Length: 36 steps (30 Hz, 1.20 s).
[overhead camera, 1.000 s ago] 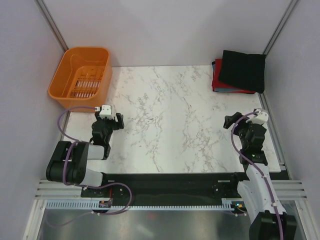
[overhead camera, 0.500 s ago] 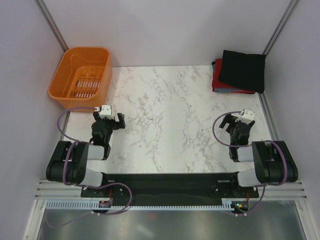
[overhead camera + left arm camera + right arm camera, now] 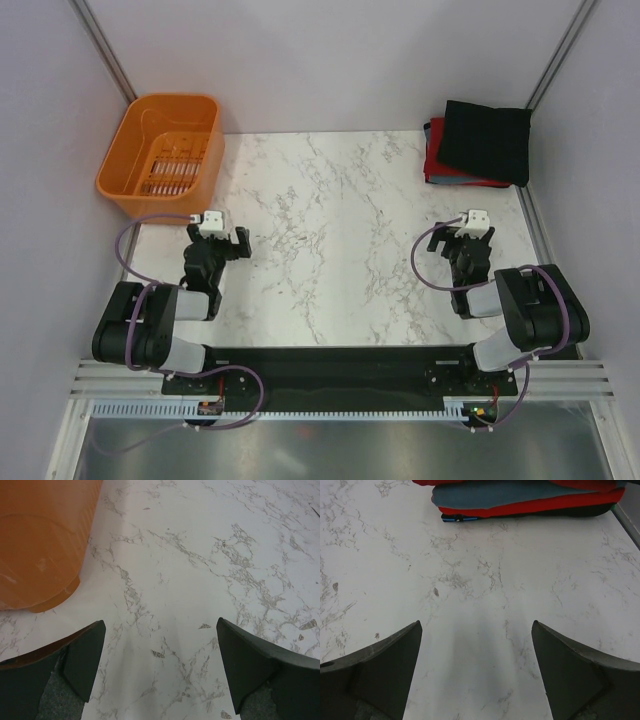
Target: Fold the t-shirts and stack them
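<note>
Left end effector (image 3: 160,622) and right end effector (image 3: 476,623) gape empty; tag (image 3: 453,517) on t-shirts (image 3: 485,494) seems illegible.

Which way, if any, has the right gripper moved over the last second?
Yes. The right gripper has shifted left, away from the table edge on the right, as its arm folded back.

Top camera: fixed high behind my two bases, looking down on the whole marble table (image 3: 330,200).
Left wrist camera: low, close to the tabletop, facing out between my left fingers (image 3: 85,660). It shares the orange basket (image 3: 40,540) with the top view.
Right wrist camera: likewise, between my right fingers (image 3: 385,670). It shares the folded t-shirts (image 3: 520,505).
</note>
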Each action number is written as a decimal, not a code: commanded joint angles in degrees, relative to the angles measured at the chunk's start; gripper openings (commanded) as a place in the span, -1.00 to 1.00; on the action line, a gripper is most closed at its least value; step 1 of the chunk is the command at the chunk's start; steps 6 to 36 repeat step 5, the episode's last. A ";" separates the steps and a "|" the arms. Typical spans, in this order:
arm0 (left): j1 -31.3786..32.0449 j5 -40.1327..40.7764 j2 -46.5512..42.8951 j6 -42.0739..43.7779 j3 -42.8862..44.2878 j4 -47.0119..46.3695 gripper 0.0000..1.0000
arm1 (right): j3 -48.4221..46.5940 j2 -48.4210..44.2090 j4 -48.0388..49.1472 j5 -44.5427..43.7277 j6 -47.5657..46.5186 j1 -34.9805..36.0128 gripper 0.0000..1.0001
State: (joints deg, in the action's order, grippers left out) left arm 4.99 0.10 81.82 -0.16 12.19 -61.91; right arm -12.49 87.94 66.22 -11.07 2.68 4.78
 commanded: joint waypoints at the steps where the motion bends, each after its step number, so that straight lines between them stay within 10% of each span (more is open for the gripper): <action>1: 0.10 1.57 0.09 2.80 -0.41 -4.54 0.99 | -1.13 0.04 2.34 1.49 -1.10 0.06 0.96; 36: 0.10 1.57 0.09 2.71 -0.41 -4.62 0.99 | -1.05 -0.14 2.34 1.49 -1.10 0.15 0.96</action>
